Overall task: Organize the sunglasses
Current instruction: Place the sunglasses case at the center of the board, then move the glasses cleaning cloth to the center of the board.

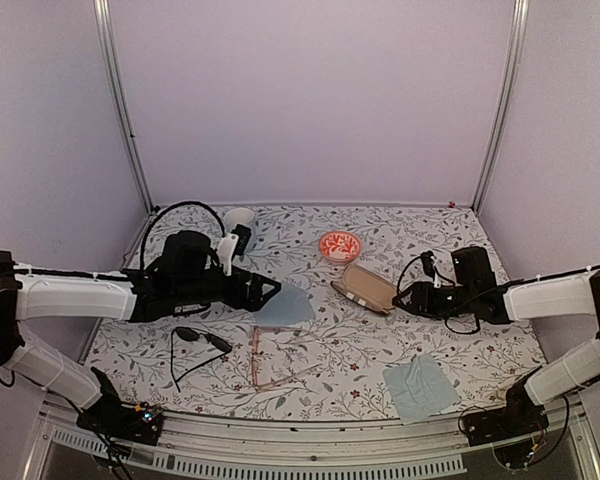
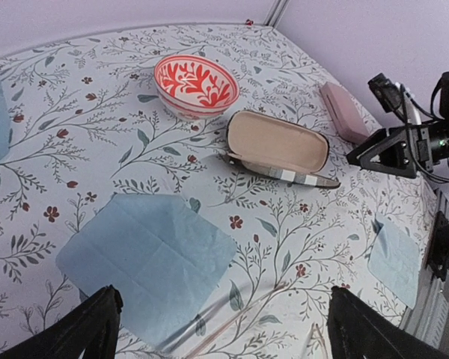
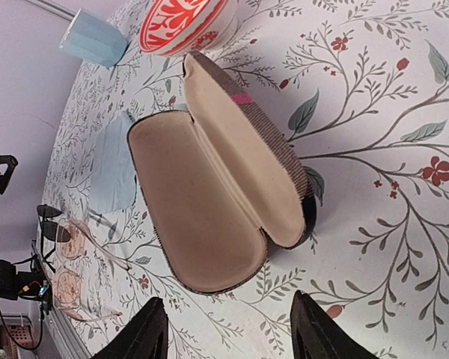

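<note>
Black dark-lensed sunglasses (image 1: 202, 338) lie on the floral desk (image 1: 340, 345) at seven o'clock of the left claw (image 1: 268, 292), spread wide and empty; thin pinkish see-through glasses (image 1: 267, 358) lie at its six; the open brown oblong case (image 1: 368, 288) sits at nine o'clock of the right claw (image 1: 402, 297), fingers apart, holding nothing

A: What lies in front of the gripper (image 3: 230, 301)?

B: The brown case (image 3: 198, 224). Its lid (image 3: 239, 149) is thrown back, so the beige lining shows. The near end of the case is just ahead of the fingers (image 3: 153, 333).

A: How do the fingers stand?

B: Apart, and they hold nothing.

A: What else is on the table (image 3: 374, 112)?

B: A red and white bowl (image 3: 183, 22) near the far end of the case. A blue napkin (image 3: 116, 168) lies beside the case. Further off are the pink glasses (image 3: 67, 262), with the black sunglasses (image 3: 51, 224) just beside them, only partly seen.
</note>
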Controlling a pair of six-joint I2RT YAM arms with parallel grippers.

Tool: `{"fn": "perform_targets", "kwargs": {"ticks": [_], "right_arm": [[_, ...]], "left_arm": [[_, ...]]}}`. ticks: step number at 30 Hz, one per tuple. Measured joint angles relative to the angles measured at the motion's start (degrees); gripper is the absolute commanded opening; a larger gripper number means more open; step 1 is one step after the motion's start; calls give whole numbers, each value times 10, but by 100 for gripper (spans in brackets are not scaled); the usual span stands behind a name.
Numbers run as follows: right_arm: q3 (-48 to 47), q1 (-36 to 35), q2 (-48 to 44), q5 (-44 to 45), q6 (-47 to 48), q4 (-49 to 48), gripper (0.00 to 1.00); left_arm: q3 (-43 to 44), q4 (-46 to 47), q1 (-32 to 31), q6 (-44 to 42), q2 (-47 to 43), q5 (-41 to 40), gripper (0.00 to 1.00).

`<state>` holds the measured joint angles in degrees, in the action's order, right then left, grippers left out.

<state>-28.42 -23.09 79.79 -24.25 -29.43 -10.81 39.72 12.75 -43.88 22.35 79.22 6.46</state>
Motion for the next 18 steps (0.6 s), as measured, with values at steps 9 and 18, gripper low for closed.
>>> {"fn": "perform_targets", "kwargs": {"ticks": [9, 18], "right_arm": [[-2, -100, -50, 64, 0, 53, 64], [-31, -169, -66, 179, -43, 203, 64]], "left_arm": [[-53, -37, -21, 11, -78, -50, 96], [-67, -40, -30, 10, -72, -74, 96]]}}
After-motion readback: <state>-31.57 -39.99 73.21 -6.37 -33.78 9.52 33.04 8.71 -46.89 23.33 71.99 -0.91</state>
